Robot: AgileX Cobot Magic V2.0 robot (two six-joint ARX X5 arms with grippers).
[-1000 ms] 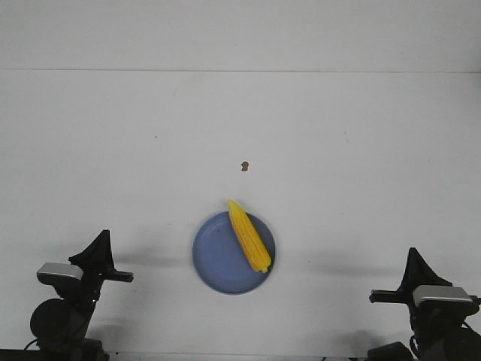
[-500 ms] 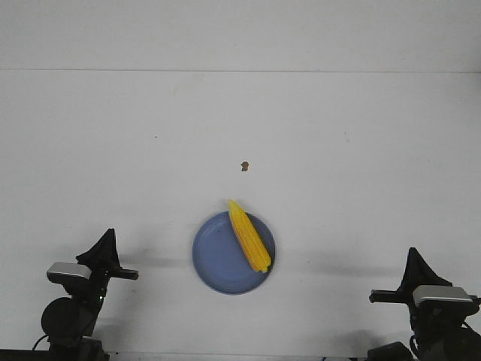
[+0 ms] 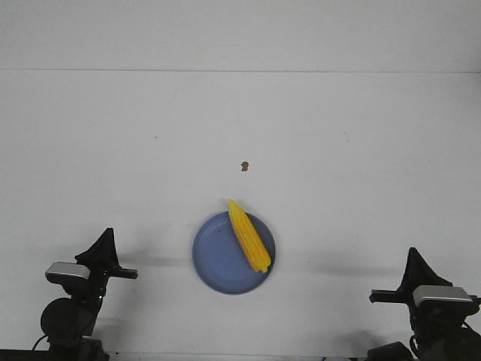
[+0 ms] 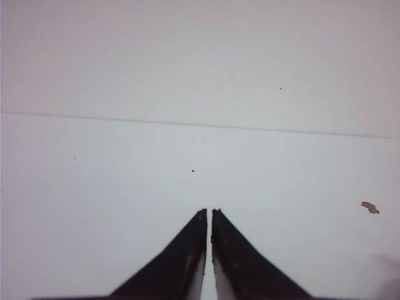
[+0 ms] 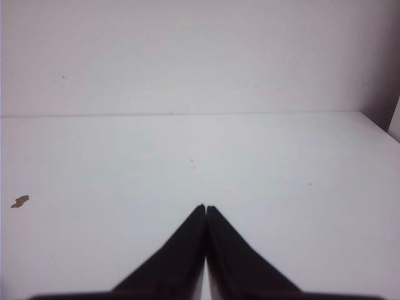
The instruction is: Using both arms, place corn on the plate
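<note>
The yellow corn (image 3: 249,235) lies on the right half of the blue plate (image 3: 214,259) in the front view, its pointed tip reaching past the plate's far rim. My left gripper (image 3: 104,247) is shut and empty, well to the left of the plate near the table's front edge; it also shows in the left wrist view (image 4: 209,211). My right gripper (image 3: 414,263) is shut and empty, well to the right of the plate; it also shows in the right wrist view (image 5: 205,207). Neither wrist view shows the corn, but the left one shows a sliver of the plate.
A small brown speck (image 3: 245,166) lies on the white table beyond the plate; it also shows in the left wrist view (image 4: 370,207) and the right wrist view (image 5: 20,201). The table's far edge (image 3: 240,71) meets a white wall.
My left arm has hardly moved. The right arm, corn and plate have not moved.
</note>
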